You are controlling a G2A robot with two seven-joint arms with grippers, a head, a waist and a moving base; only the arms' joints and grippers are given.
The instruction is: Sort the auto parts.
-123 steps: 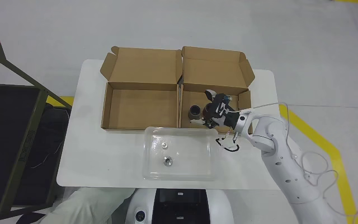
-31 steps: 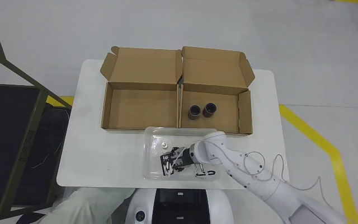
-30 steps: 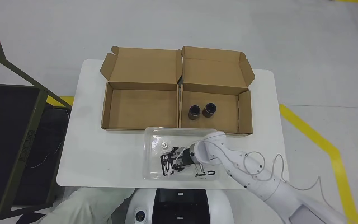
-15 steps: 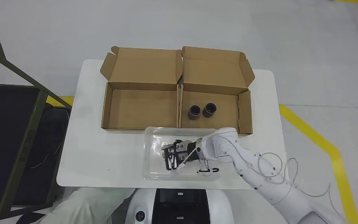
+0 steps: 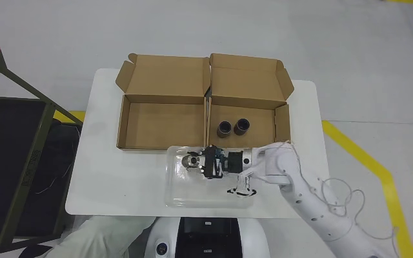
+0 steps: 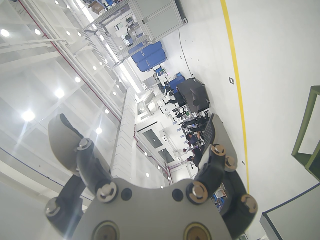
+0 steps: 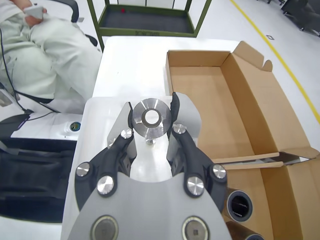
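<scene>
The right gripper [image 7: 151, 109] is clamped on a silver flanged metal disc [image 7: 151, 120], held over the clear plastic tray [image 5: 174, 193] near its far rim. The disc's bore faces the wrist camera. An open brown cardboard box [image 5: 161, 126] stands just beyond that rim. The left gripper [image 6: 136, 126] has its fingers spread apart.
</scene>
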